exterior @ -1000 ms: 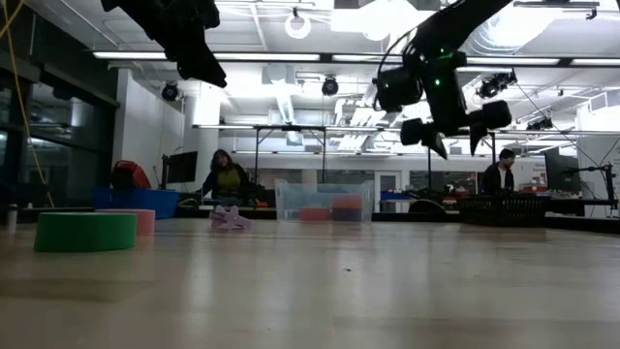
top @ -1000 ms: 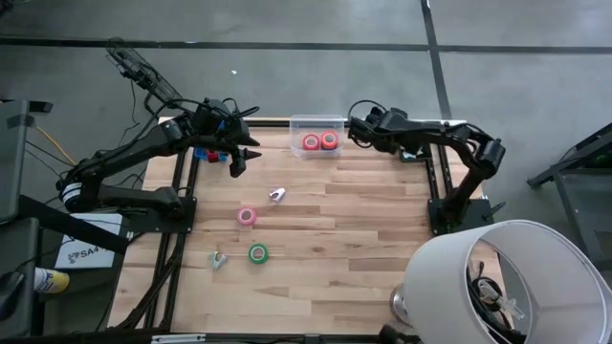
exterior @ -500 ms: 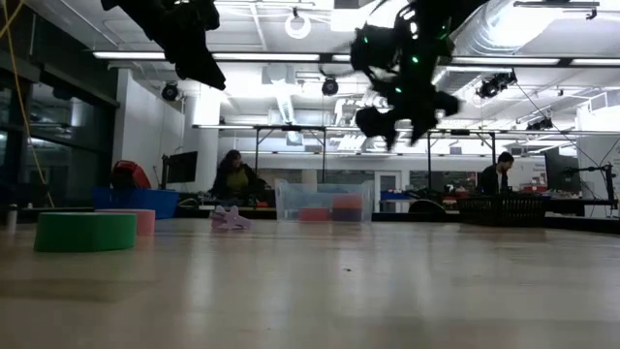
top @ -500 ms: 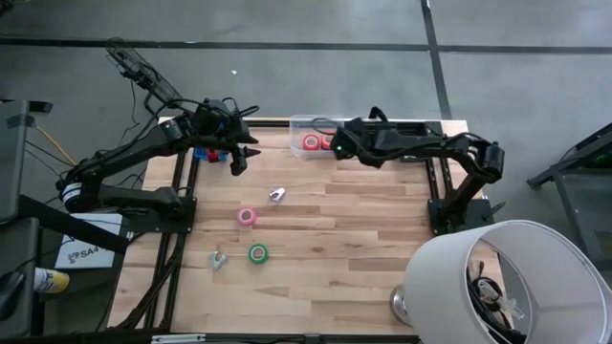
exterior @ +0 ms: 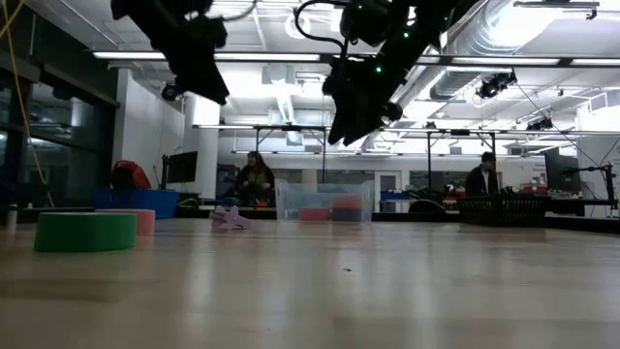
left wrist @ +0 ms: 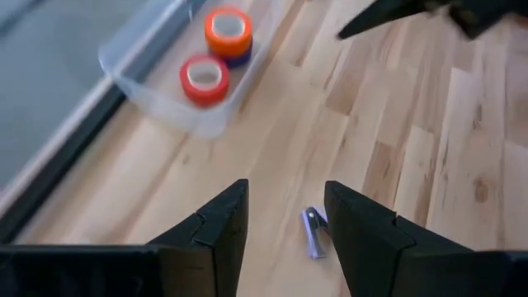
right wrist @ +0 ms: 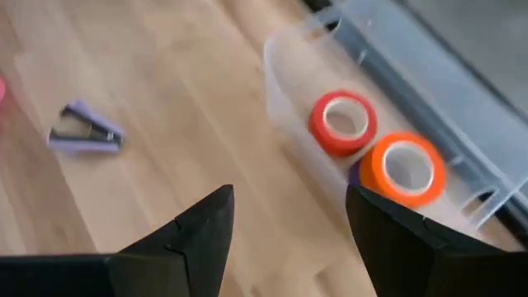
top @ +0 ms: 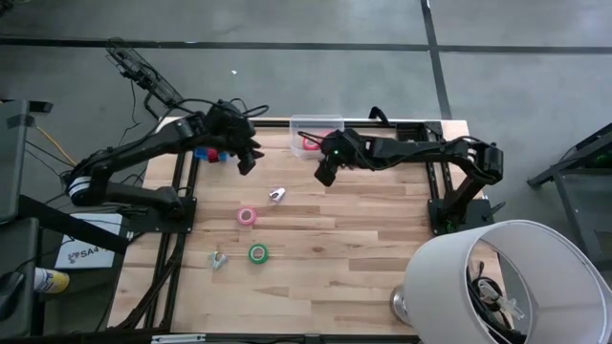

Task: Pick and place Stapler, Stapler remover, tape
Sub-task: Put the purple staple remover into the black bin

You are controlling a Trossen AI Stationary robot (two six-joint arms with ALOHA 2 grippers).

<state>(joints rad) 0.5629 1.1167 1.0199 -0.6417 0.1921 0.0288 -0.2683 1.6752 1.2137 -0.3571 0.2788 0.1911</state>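
Pale wooden planks of the table [top: 363, 239] are lying bare beneath the right gripper [top: 325, 173], which is hanging over the boards with its fingers [right wrist: 194, 239] spread apart and nothing between them. Just behind it, the clear bin [top: 304, 125] is holding a red tape roll [right wrist: 343, 122] and an orange tape roll [right wrist: 403, 169] side by side. The purple staple remover [right wrist: 87, 128] is lying ahead of that gripper. The left gripper [top: 247, 162] is hovering beyond the remover, its fingers [left wrist: 216, 227] also parted and empty. Pink tape [top: 248, 216] and green tape [top: 257, 253] are resting farther out, well apart from both grippers.
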